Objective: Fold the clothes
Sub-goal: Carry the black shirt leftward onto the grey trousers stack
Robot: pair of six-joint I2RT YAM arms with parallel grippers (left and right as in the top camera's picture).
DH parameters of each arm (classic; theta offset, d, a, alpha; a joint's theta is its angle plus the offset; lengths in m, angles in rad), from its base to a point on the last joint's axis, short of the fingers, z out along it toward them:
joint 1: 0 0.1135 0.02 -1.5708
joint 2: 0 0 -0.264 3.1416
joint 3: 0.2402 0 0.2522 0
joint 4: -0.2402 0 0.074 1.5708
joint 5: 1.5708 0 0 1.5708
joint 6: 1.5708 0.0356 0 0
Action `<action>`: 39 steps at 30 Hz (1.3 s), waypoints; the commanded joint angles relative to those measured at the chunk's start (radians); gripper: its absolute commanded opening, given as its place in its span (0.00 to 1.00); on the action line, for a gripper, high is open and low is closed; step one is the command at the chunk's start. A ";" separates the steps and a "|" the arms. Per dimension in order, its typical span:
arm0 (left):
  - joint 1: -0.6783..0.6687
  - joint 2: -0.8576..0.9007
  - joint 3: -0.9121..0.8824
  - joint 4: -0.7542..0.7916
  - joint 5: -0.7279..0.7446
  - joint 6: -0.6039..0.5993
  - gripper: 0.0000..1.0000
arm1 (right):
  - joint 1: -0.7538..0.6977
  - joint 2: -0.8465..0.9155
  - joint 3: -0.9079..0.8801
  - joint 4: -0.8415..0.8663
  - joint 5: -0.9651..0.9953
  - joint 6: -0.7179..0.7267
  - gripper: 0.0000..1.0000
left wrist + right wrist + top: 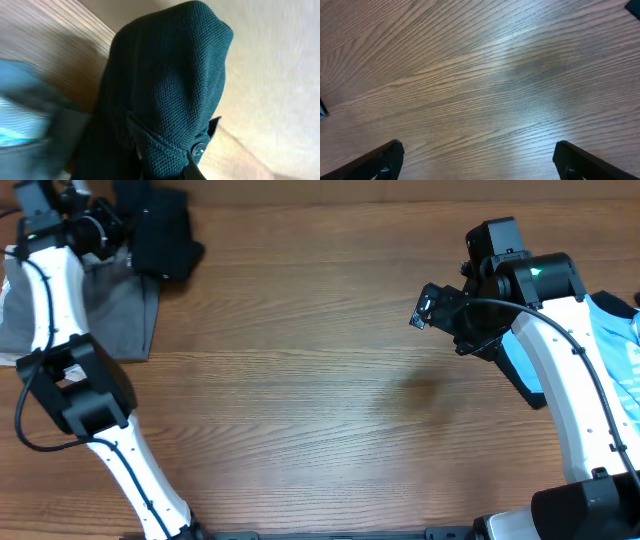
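while the near half of the table lies bare, look to the right edge first: the light blue shirt waits there, partly under the right arm and running out of sight, so i can't call its long axis. it looks parked for a later turn.

a little further in, the right gripper hangs over bare wood with its fingers spread wide, nothing between them. my guess: it's holding ready in the open middle, where a garment could be spread out.

over on the left, a grey cloth lies flat beneath the left arm.

and at the far left corner, the action: the left gripper is clenched on the black shirt, and from its wrist view the knit drapes over the fingers in a thick hump. the shirt is bunched, not spread. from above, the bundle sits just right of the claw, its longer run going from the far edge toward us. which end is collar or hem, i can't tell. pinched like that, it reads as a grip for pulling the shirt out onto open table.
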 commanded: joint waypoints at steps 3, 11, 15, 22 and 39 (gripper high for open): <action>0.062 -0.001 0.041 -0.016 0.037 -0.059 0.04 | 0.001 -0.027 0.027 0.001 0.000 -0.010 1.00; 0.126 -0.050 0.041 -0.036 0.042 -0.059 0.04 | 0.001 -0.027 0.027 -0.007 0.000 -0.010 1.00; 0.144 -0.106 0.041 -0.073 0.004 -0.055 0.04 | 0.001 -0.027 0.027 0.002 0.000 -0.010 1.00; 0.148 -0.183 0.041 -0.174 -0.137 -0.021 0.04 | 0.001 -0.027 0.027 -0.006 0.000 -0.010 1.00; 0.181 -0.188 0.040 -0.184 -0.192 -0.087 0.04 | 0.001 -0.027 0.027 -0.029 0.000 -0.010 1.00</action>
